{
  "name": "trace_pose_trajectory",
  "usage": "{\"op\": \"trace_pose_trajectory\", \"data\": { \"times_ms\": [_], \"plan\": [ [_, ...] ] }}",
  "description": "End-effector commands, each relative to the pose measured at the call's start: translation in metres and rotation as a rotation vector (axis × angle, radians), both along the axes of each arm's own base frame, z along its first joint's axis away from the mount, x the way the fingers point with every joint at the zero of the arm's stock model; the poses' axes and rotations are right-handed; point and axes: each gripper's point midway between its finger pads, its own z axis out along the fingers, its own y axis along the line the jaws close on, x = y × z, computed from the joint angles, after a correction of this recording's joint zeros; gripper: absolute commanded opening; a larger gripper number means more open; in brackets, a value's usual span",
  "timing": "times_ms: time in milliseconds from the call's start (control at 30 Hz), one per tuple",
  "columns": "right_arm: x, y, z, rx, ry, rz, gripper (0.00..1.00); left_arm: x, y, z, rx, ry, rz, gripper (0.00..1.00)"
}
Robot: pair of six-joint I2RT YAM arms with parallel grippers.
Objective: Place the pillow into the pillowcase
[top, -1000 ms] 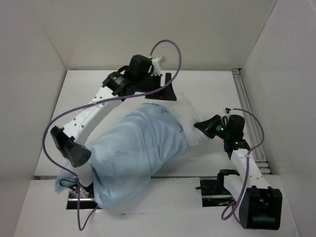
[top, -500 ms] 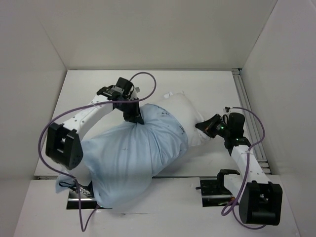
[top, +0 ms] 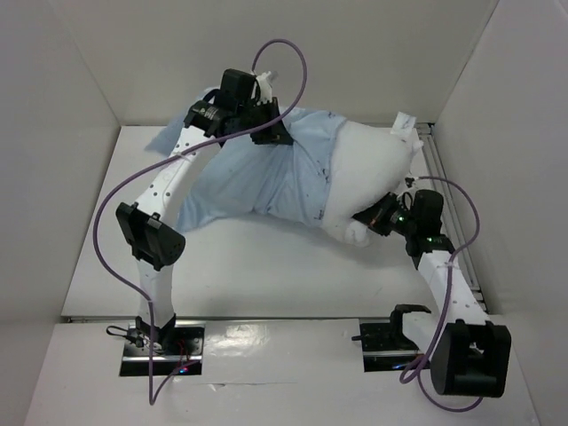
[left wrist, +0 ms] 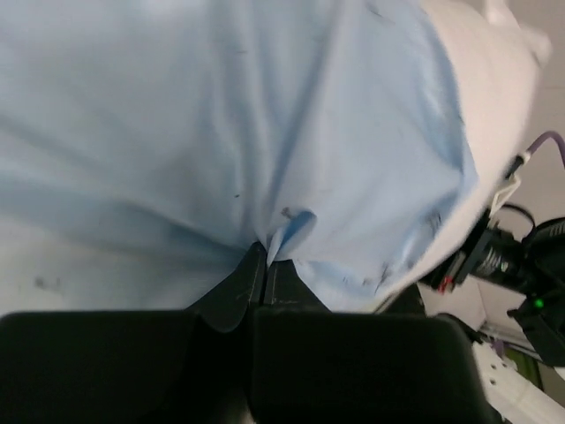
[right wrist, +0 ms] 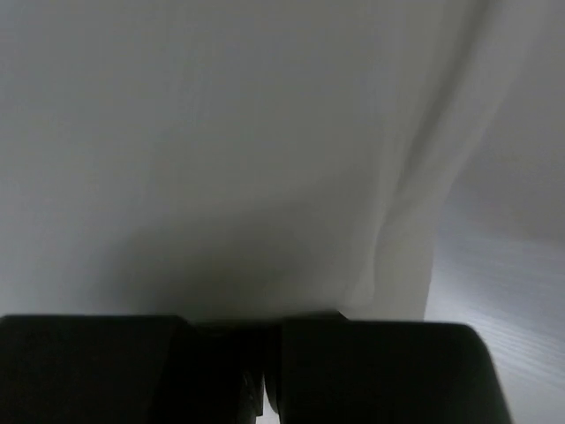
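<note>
- No word, number or brand can be read in any view.
- The pillowcase (top: 266,177) carries some small dark specks, which are too small and blurred to read as signs.
- A small flap at the far corner of the pillow (top: 377,164), perhaps a tag, gives no legible letters.

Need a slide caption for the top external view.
Left claw pinches the light blue pillowcase while the right claw grips the white pillow, partly covered by it.
</note>
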Motion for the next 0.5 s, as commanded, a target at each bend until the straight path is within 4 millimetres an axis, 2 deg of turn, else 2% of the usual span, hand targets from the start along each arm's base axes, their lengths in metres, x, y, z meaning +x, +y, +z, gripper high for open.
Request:
{"op": "trace_pose_trajectory", "data": {
  "times_ms": [0, 33, 67, 133, 200, 267, 300, 333, 367, 400, 433, 467],
  "plan": [
    [-0.015, 0.057, 0.032, 0.038, -0.142, 0.326, 0.00, -0.004, -0.007, 0.022, -0.041, -0.069, -0.025, 0.00],
    [-0.021, 0.069, 0.027, 0.034, -0.145, 0.374, 0.00, -0.006, -0.004, 0.021, -0.032, -0.066, -0.016, 0.00],
    [-0.032, 0.089, 0.019, 0.030, -0.133, 0.450, 0.00, -0.005, 0.005, 0.011, -0.012, -0.044, 0.007, 0.00],
    [-0.049, 0.110, 0.008, 0.027, -0.115, 0.524, 0.00, -0.005, 0.019, -0.007, 0.051, -0.015, 0.043, 0.00],
    [-0.056, 0.118, -0.001, 0.011, -0.093, 0.537, 0.00, -0.003, 0.028, -0.018, 0.102, 0.001, 0.089, 0.02],
    [-0.065, 0.122, -0.022, -0.045, -0.028, 0.541, 0.00, -0.001, 0.040, -0.022, 0.162, -0.006, 0.122, 0.26],
    [-0.066, 0.123, -0.024, -0.067, -0.022, 0.539, 0.02, 0.001, 0.042, -0.027, 0.186, -0.001, 0.125, 0.53],
    [-0.063, 0.121, -0.030, -0.098, -0.006, 0.522, 0.08, 0.003, 0.044, -0.031, 0.200, 0.007, 0.133, 0.63],
    [-0.069, 0.119, -0.040, -0.127, 0.030, 0.528, 0.27, 0.003, 0.049, -0.022, 0.218, -0.014, 0.146, 0.68],
    [-0.067, 0.117, -0.038, -0.145, 0.031, 0.520, 0.42, 0.004, 0.053, -0.019, 0.234, -0.030, 0.157, 0.76],
    [-0.066, 0.113, -0.038, -0.169, 0.034, 0.508, 0.60, 0.004, 0.053, -0.015, 0.250, -0.048, 0.162, 0.76],
    [-0.061, 0.104, -0.039, -0.230, 0.020, 0.463, 0.83, 0.004, 0.055, -0.013, 0.289, -0.076, 0.184, 0.76]
  ]
}}
